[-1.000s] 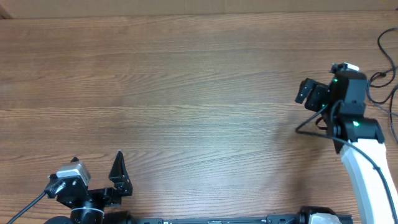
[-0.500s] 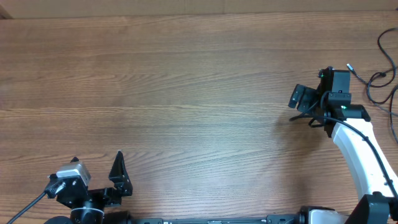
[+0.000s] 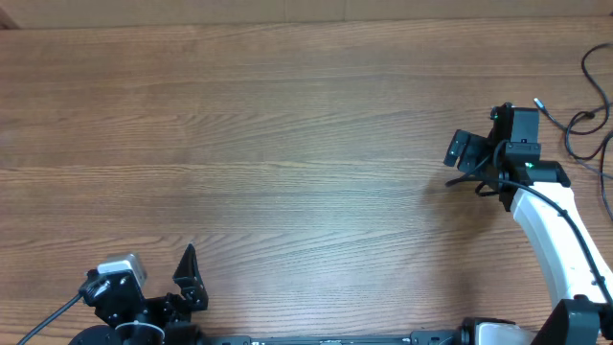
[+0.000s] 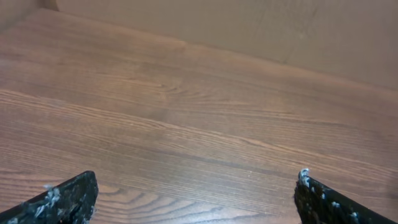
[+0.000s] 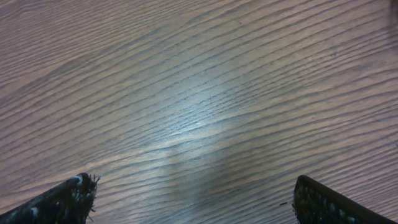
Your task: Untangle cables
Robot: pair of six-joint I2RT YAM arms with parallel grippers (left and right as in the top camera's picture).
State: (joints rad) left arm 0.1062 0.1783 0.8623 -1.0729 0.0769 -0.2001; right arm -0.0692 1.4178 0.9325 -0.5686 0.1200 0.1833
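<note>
The cables (image 3: 586, 119) are thin black wires looped at the table's far right edge, partly cut off by the frame. They show in the overhead view only. My right gripper (image 3: 462, 163) is open and empty, to the left of the cables and pointing away from them. In the right wrist view its fingertips (image 5: 68, 196) stand wide apart over bare wood. My left gripper (image 3: 190, 280) is open and empty at the front left, far from the cables. In the left wrist view (image 4: 196, 196) only bare table lies between its fingers.
The brown wooden table (image 3: 287, 144) fills the overhead view. A beige wall or board (image 4: 249, 31) rises behind its far edge. The white right arm (image 3: 560, 249) with its own thicker black cable runs along the right side.
The right gripper moved left and down toward the table, then held still. The left gripper has shifted a little toward the front edge.
</note>
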